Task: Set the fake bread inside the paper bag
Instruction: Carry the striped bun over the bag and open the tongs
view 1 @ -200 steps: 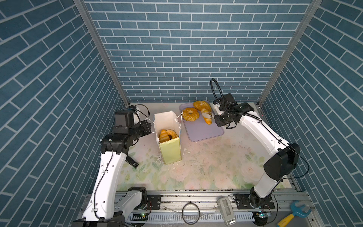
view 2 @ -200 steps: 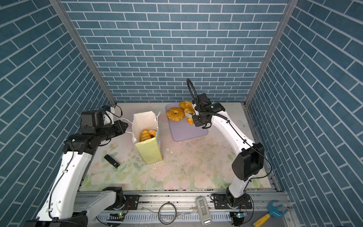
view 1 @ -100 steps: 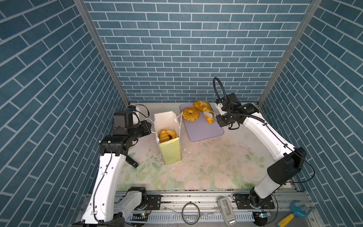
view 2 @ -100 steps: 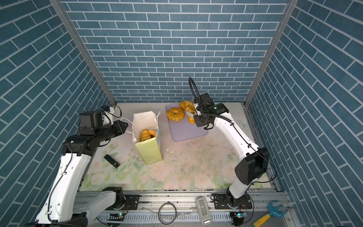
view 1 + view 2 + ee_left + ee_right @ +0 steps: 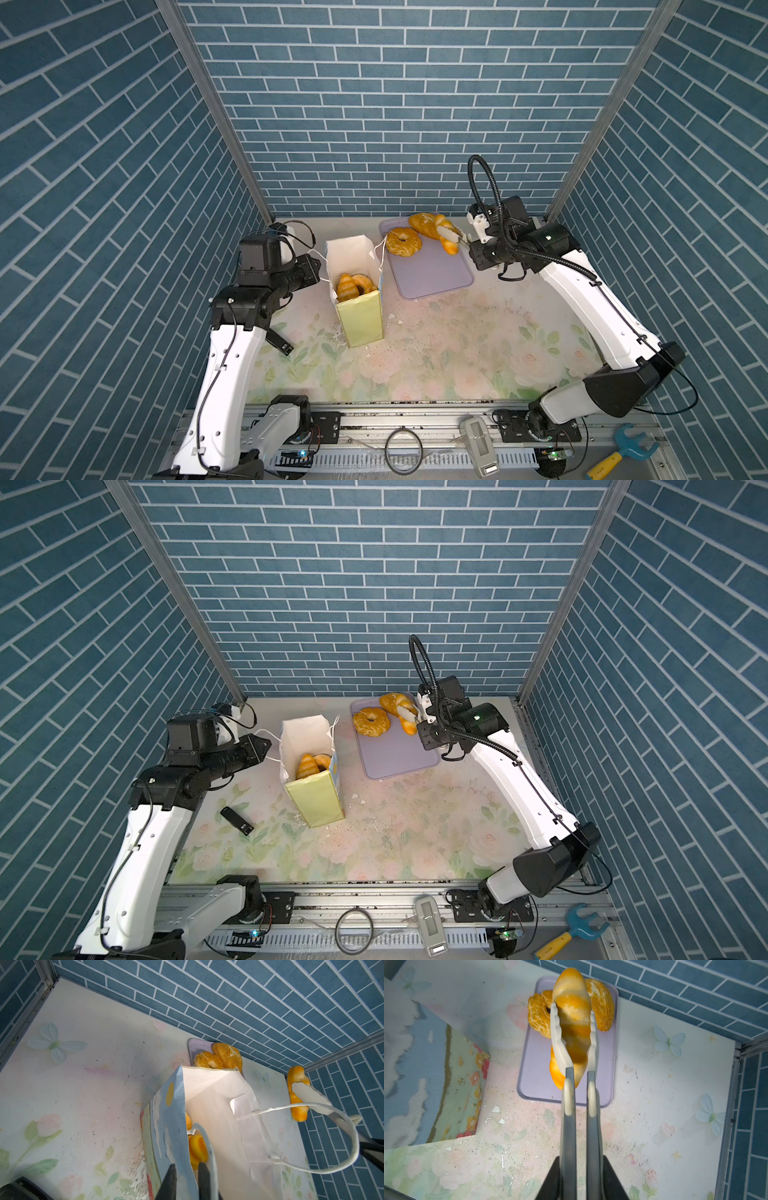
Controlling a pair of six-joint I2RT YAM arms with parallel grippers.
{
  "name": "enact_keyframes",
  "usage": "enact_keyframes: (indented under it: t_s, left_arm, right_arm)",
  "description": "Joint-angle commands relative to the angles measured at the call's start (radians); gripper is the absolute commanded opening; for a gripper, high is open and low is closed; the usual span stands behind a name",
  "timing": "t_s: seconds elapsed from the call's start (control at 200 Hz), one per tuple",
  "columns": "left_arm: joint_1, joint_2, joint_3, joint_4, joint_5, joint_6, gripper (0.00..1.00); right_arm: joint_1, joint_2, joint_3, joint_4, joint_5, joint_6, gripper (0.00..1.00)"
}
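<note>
The paper bag (image 5: 359, 320) stands open left of centre, with a croissant (image 5: 347, 286) and a ring bun (image 5: 366, 281) inside. My left gripper (image 5: 187, 1167) is part open at the bag's white handle, just left of the bag. My right gripper (image 5: 578, 1167) is shut on grey tongs (image 5: 569, 1095) with white tips. The tongs clamp a twisted golden loaf (image 5: 572, 1007), which hangs above the lavender tray (image 5: 432, 274). A ring bun (image 5: 403, 242) and an oval loaf (image 5: 422, 223) lie on the tray's far end.
A small black bar (image 5: 237, 820) lies on the floral table left of the bag. White flakes (image 5: 496, 1109) are scattered between bag and tray. Brick walls close in the back and both sides. A blue and yellow tool (image 5: 623, 449) lies beyond the front rail.
My right arm has drawn a little to the right and raised the tongs with the loaf above the tray. The left arm and the bag have stayed put.
</note>
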State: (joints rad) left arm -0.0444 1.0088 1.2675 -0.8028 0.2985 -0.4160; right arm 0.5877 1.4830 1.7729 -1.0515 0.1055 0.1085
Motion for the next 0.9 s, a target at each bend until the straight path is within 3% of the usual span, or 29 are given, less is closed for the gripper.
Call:
enact_keyframes:
  t_s: [0.0, 0.255, 0.52, 0.675, 0.895]
  left_arm:
    - [-0.003, -0.014, -0.014, 0.012, 0.003, -0.009, 0.21]
    - [-0.007, -0.014, -0.014, 0.016, 0.006, -0.014, 0.19]
    - [-0.013, -0.021, -0.030, 0.029, 0.005, -0.029, 0.16]
    - [-0.014, -0.021, -0.030, 0.024, 0.006, -0.027, 0.16]
    - [-0.016, -0.029, -0.034, 0.026, 0.004, -0.030, 0.16]
  right_arm:
    - [0.052, -0.046, 0.112, -0.015, 0.030, 0.016, 0.27]
    - [0.216, 0.041, 0.369, -0.079, 0.127, -0.031, 0.27]
    - [0.416, 0.142, 0.516, -0.045, 0.197, -0.119, 0.28]
    - [0.510, 0.201, 0.573, -0.047, 0.196, -0.189, 0.29]
    - [0.574, 0.258, 0.587, -0.061, 0.210, -0.152, 0.30]
